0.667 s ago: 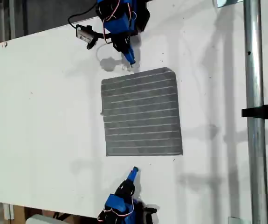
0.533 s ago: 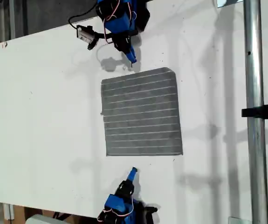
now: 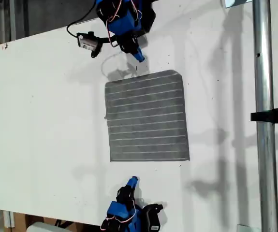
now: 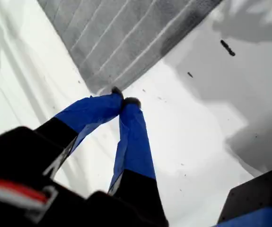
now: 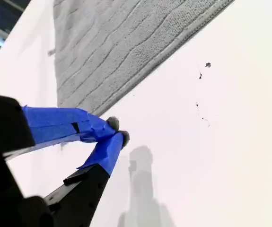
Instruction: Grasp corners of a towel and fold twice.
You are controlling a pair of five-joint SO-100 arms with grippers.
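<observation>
Both claws pinched together, empty, wrist views alone showing it, towel (image 3: 147, 117) flat.

Both my arms are blue plastic with black motor blocks. My first gripper (image 4: 125, 102) has two fingers wrapped in blue tape, each ending in a small dark rounded tip, on a black body with a red stripe near its base. My second gripper (image 5: 115, 131) looks alike: blue-taped fingers, dark grey tips, black housing. In the exterior view, red and white wires loop over both arms, and a black cable runs to a small boxy module on one.
</observation>
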